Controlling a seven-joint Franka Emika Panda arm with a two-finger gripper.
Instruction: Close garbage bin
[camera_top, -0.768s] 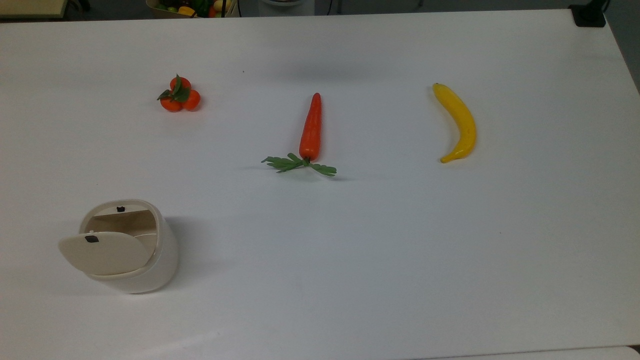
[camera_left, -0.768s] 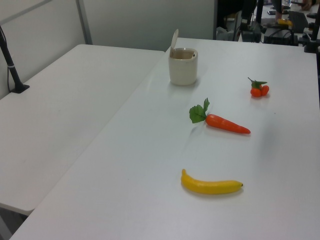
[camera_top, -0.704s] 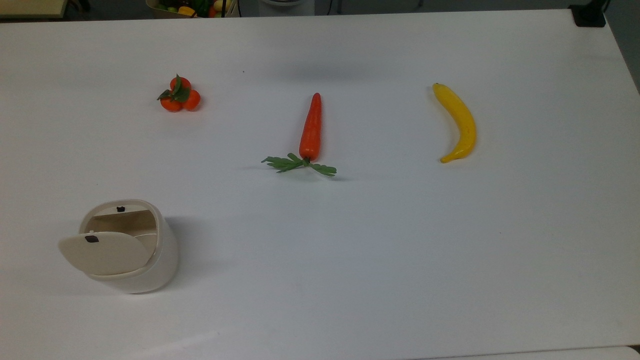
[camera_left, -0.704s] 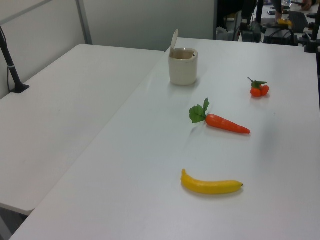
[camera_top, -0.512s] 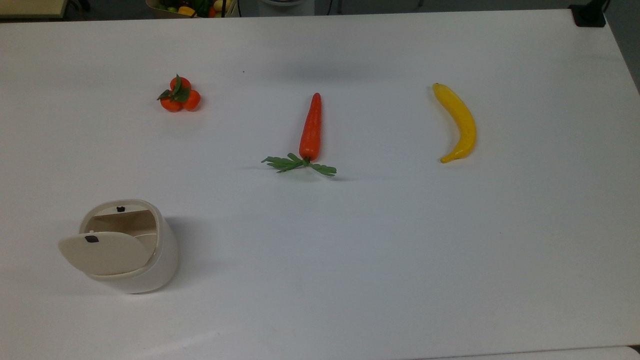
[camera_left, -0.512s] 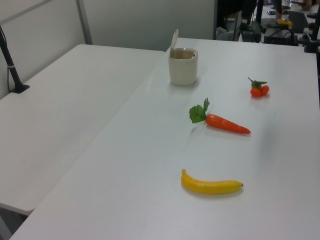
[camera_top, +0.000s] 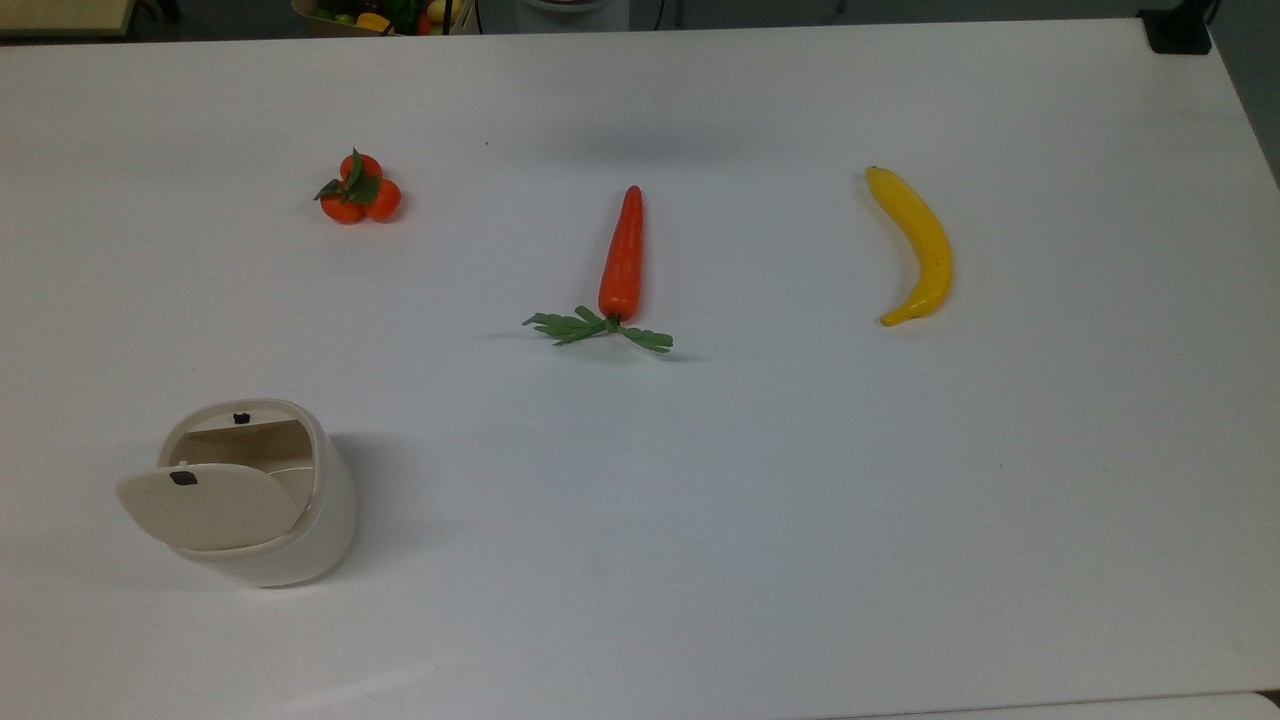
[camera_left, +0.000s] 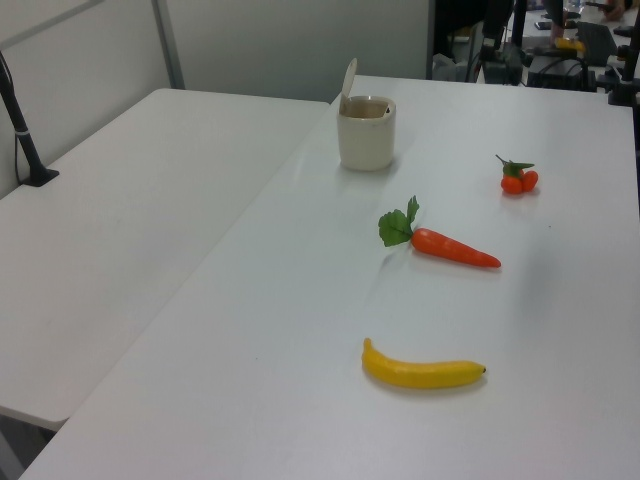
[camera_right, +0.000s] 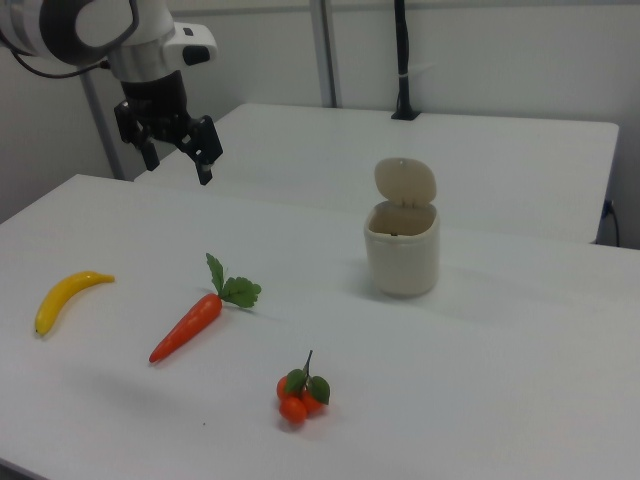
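The garbage bin (camera_top: 318, 535) is a cream-white tub near the front left of the top view, its beige lid (camera_top: 208, 506) hinged up, leaving the mouth uncovered. In the left view the garbage bin (camera_left: 366, 138) stands at the far end of the table with the lid (camera_left: 348, 82) upright. In the right view the garbage bin (camera_right: 402, 256) stands right of centre under its raised lid (camera_right: 405, 183). My gripper (camera_right: 178, 166) hangs open and empty high above the table at the right view's upper left, far from the bin.
On the white table (camera_top: 760, 520) lie a carrot (camera_top: 622, 255) with green leaves, a yellow banana (camera_top: 918, 245) and a cluster of small tomatoes (camera_top: 360, 192). A second white table (camera_left: 120, 230) adjoins it. A black post (camera_right: 402, 60) stands on that table.
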